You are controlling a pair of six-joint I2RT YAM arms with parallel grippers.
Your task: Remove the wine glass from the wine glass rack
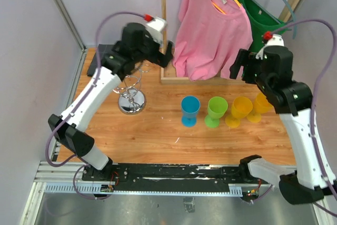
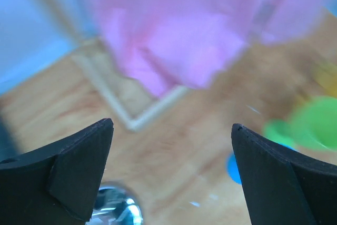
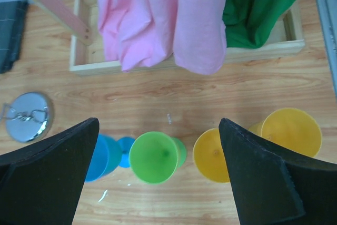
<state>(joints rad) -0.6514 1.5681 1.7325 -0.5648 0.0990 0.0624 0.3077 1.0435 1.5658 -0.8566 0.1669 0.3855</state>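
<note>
Here, wine glass rack (image 1: 131, 97): a chrome stand with a round domed base and looping wire arms, upright on the left half of the table (image 1: 168, 140). The left forearm crosses over its top in the overhead view.
Wine glasses: four plastic ones stand in a row on the wood to the right of the rack, all apart from it. In order they are the blue glass (image 1: 190, 110), green glass (image 1: 216, 110), orange-yellow glass (image 1: 239, 110) and yellow glass (image 1: 261, 104).
Nearest to the rack: the blue glass, with bare wood between the two.
Left gripper (image 2: 171, 127): raised above the back of the table, beyond the rack, and facing the hem of the pink shirt (image 1: 210, 30). Its fingers are spread wide with nothing between them. Its wrist view is blurred, with the chrome base at the bottom edge.
Right gripper (image 3: 159, 125): held high over the row of glasses, jaws fully apart and gripping nothing.
Behind: a wooden clothes rack (image 1: 163, 25) with a box-frame foot carries the pink shirt and a green shirt (image 1: 260, 11) on hangers. The pink hem hangs down to that foot.
Back left corner: a dark flat pad (image 1: 97, 64) lies just behind the rack.
</note>
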